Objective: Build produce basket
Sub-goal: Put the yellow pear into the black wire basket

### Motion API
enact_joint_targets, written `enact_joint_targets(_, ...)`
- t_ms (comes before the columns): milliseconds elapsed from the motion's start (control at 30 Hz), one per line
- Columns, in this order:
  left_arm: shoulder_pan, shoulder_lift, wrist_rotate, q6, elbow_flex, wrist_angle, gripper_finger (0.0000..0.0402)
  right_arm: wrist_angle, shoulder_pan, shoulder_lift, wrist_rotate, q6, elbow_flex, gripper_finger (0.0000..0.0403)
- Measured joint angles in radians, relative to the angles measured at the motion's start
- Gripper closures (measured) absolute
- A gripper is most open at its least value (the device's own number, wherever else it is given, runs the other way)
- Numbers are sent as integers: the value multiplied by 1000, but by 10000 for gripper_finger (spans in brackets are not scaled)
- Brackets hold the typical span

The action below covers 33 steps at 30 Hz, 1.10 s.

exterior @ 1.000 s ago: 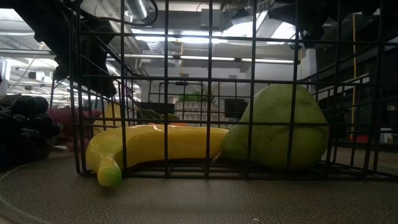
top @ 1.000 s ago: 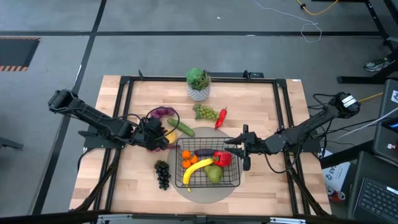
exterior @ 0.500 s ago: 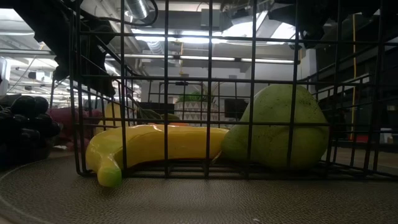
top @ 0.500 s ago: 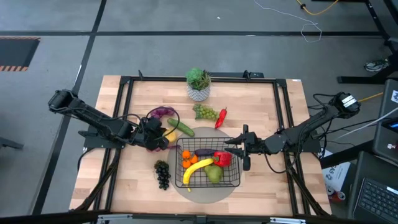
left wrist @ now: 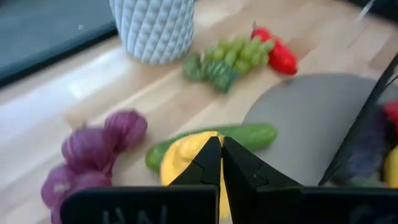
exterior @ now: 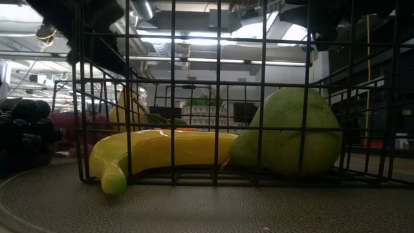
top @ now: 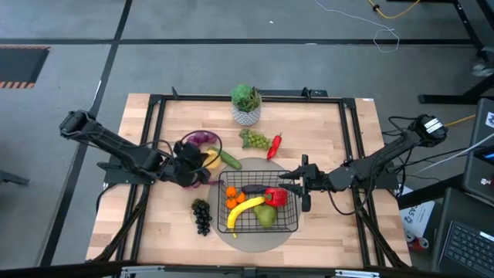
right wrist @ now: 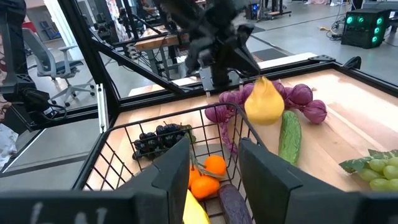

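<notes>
My left gripper (left wrist: 221,149) is shut on a yellow pear-shaped fruit (right wrist: 264,101), held above the table just left of the black wire basket (top: 261,207). The basket holds a banana (exterior: 162,152), a green pear (exterior: 291,133), a red pepper (top: 275,196), an eggplant (top: 253,189) and small oranges (top: 233,201). A cucumber (top: 229,160) and purple onions (top: 202,140) lie on the table by the left gripper. My right gripper (top: 302,185) stands open at the basket's right far corner, nothing between its fingers. My left gripper pinches the yellow fruit between its two fingertips at the fruit's narrow end (right wrist: 258,84). The fingers slant down from the table's left. The fruit hangs below them, wide end down, clear of the table; the shut fingertips (left wrist: 208,155) hide the exact place of contact.
Green grapes (top: 255,140) and a second red pepper (top: 274,145) lie behind the basket. A white potted plant (top: 246,104) stands at the far middle. Black grapes (top: 201,216) lie left of the basket. A round grey mat (top: 248,239) lies under the basket.
My left gripper has shut on the yellow fruit and risen with it. The fruit, which lay on the table beside the cucumber, now hangs lifted clear.
</notes>
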Motion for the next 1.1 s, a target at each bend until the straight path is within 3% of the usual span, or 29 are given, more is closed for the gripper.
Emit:
enact_joint_targets(200,-38,0,-64,131,71,65,401,-1,0,0,0,3,0,265)
enact_joint_targets(467,-91,0,-73,493,151,303,401,0,0,0,0,3,0,265)
enact_joint_targets(567,-109,5,-23,574,156,393,401,0,0,0,0,3,0,265)
enact_joint_targets(800,-165,51,215,710,155,590,401,0,0,0,0,4,0,265)
enact_joint_targets(1100,-206,129,268,820,155,696,401,0,0,0,0,4,0,265)
